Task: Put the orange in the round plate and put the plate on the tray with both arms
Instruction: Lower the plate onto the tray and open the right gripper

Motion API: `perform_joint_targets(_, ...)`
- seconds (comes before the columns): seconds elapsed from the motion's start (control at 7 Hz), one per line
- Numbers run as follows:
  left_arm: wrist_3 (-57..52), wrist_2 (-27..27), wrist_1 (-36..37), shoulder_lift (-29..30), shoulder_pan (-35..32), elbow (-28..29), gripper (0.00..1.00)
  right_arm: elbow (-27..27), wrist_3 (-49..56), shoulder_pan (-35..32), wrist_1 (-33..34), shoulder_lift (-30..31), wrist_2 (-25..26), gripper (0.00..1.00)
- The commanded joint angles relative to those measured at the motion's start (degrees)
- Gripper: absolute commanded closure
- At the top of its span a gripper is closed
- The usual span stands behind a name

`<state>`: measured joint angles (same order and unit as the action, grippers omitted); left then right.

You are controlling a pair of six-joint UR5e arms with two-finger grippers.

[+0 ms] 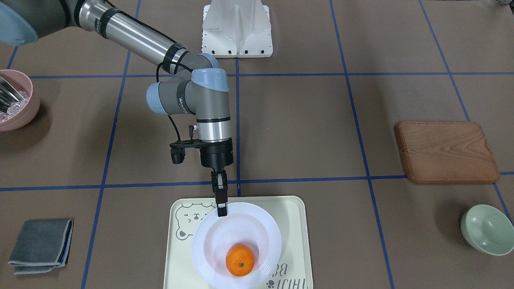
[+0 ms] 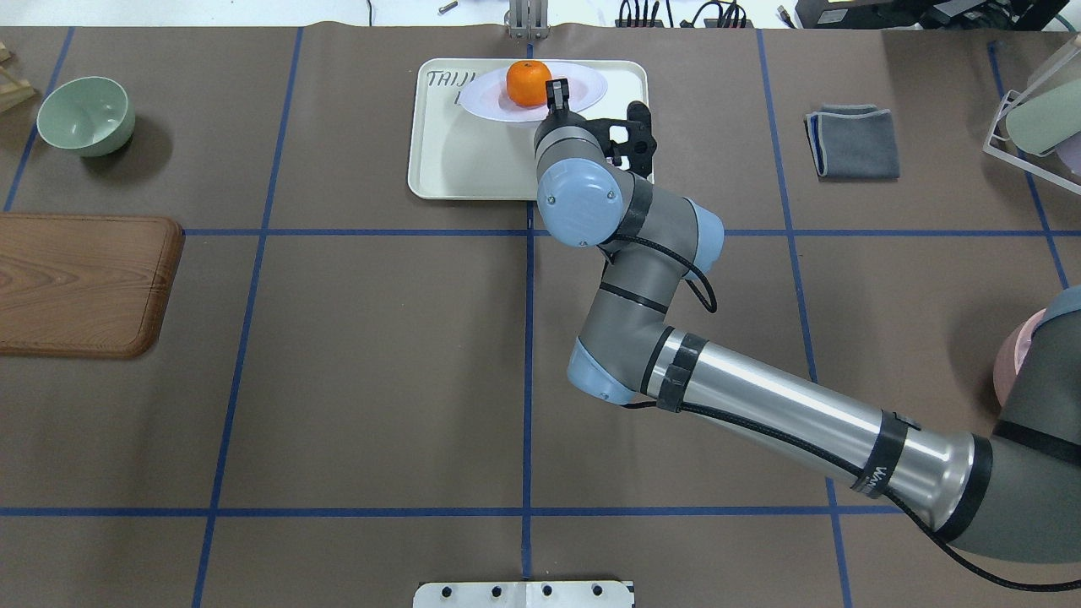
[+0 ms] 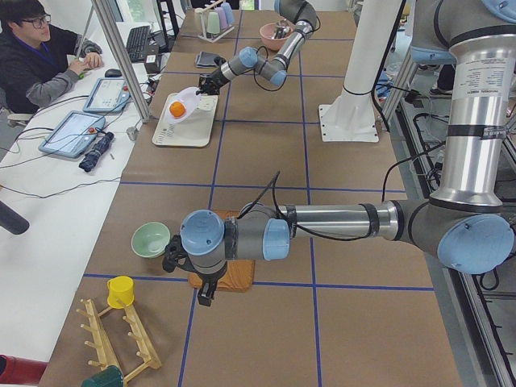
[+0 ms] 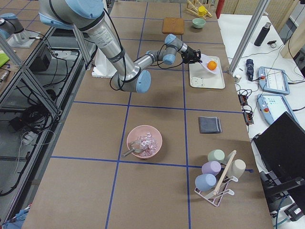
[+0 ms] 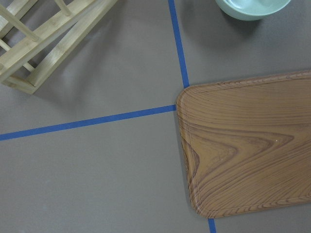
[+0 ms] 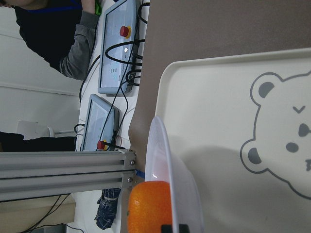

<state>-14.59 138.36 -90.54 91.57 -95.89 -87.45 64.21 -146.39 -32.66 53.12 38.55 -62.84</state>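
Note:
The orange [image 1: 240, 260] lies in the sunken centre of the white round plate [image 1: 202, 241]. My right gripper [image 1: 221, 210] is shut on the plate's rim on the robot's side. The plate hangs tilted just above the cream tray [image 1: 291, 218] with the bear drawing, casting a shadow on it in the right wrist view, where the plate [image 6: 170, 160] shows edge-on over the tray [image 6: 218, 121]. My left gripper [image 3: 205, 297] hangs far off by the wooden board [image 3: 242, 276]; I cannot tell whether it is open or shut.
The brown wooden board [image 1: 445, 152] and a mint-green bowl [image 1: 488, 228] lie on the robot's left side. A folded grey cloth [image 1: 40, 245] and a pink bowl [image 1: 16, 104] are on its right. A person sits beyond the table's far edge.

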Motion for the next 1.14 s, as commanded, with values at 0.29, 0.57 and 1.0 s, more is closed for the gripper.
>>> perform_joint_targets(0.29, 0.0, 0.1, -0.1, 0.1, 0.0, 0.0, 0.01, -4.7, -0.1, 0.5, 0.1, -2.2, 0.3, 0.90)
perform_joint_targets(0.57, 0.0, 0.4, -0.1, 0.1, 0.0, -0.1, 0.01, -2.7, 3.1, 1.4, 0.2, -1.6, 0.1, 0.00)
perform_joint_targets(1.0, 0.0, 0.6, -0.1, 0.0, 0.0, 0.0, 0.01, 9.7, 14.2, 6.0, 0.8, 7.6, -0.1, 0.00)
